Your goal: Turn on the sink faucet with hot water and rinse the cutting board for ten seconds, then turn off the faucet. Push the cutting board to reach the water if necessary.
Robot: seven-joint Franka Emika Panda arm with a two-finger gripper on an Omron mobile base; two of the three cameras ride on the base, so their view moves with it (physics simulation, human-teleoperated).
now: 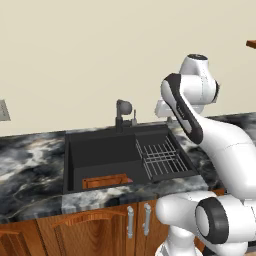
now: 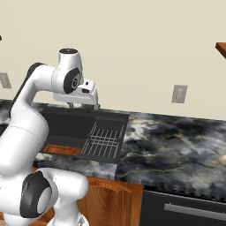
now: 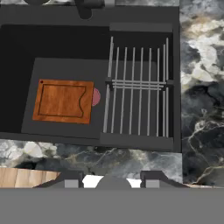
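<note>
The sink (image 1: 100, 150) (image 3: 65, 65) is a black basin set in dark marbled stone. The cutting board (image 1: 104, 181) (image 2: 62, 150) (image 3: 63, 101) lies flat on the basin floor near its front wall, left of the wire rack (image 1: 160, 157) (image 3: 138, 96). The sink faucet (image 1: 122, 112) (image 3: 85, 6) stands at the back rim, its head over the basin. No water is in view. My gripper (image 1: 164, 116) (image 2: 83, 105) (image 3: 113, 180) hangs high above the sink's front edge, right of the faucet, pointing down. Its fingertips stand apart with nothing between them.
Marbled counter (image 2: 176, 141) runs both ways from the sink. Wooden cabinet doors (image 1: 100, 230) sit below. A dark appliance front with a handle (image 2: 190, 207) is at lower right. Wall outlets (image 1: 4, 110) (image 2: 179, 93) and a shelf corner (image 2: 220, 47) show higher up.
</note>
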